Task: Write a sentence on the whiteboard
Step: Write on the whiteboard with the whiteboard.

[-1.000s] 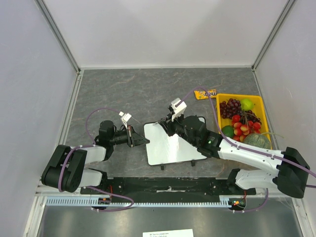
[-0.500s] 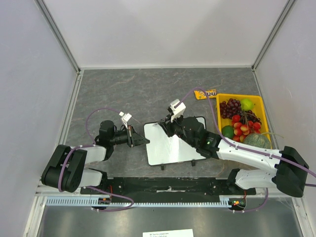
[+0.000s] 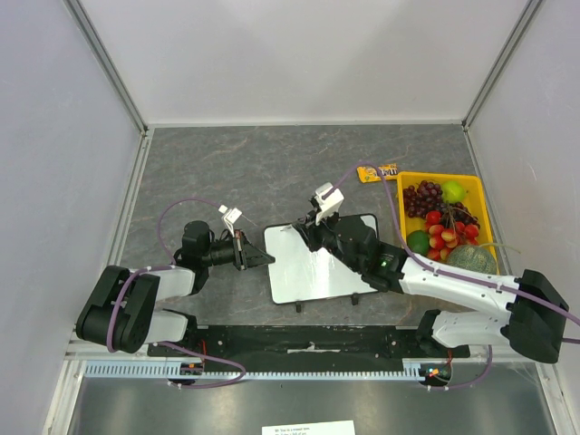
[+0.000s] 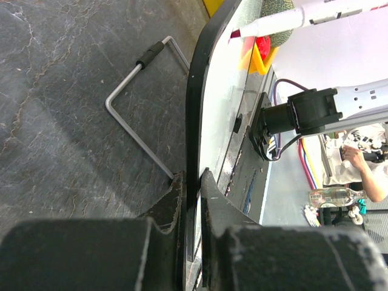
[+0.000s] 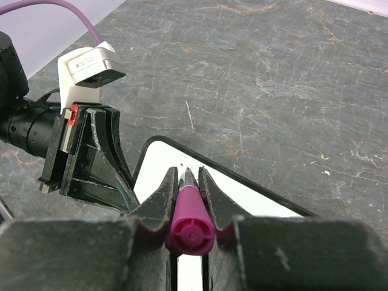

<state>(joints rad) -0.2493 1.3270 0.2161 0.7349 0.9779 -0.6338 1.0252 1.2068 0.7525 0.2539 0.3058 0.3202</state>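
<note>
Pinching the left edge of the whiteboard (image 3: 317, 267) with the left gripper (image 3: 265, 260), fingers (image 4: 176, 200) drawn narrow on the thin black frame. Holding a pink marker (image 5: 189, 227) in the right gripper (image 5: 189, 176), closed snugly round the barrel, butt end toward the wrist camera. Points the tip down at the board's far-left corner, right beside the left gripper; cannot tell whether touching. The board stands propped at a slant on the grey table (image 3: 227, 163), between the two arms and near their bases. Well apart to the right, a yellow tray (image 3: 435, 175) of fruit, with a snack packet (image 3: 378, 172) just beside its far-left corner.
</note>
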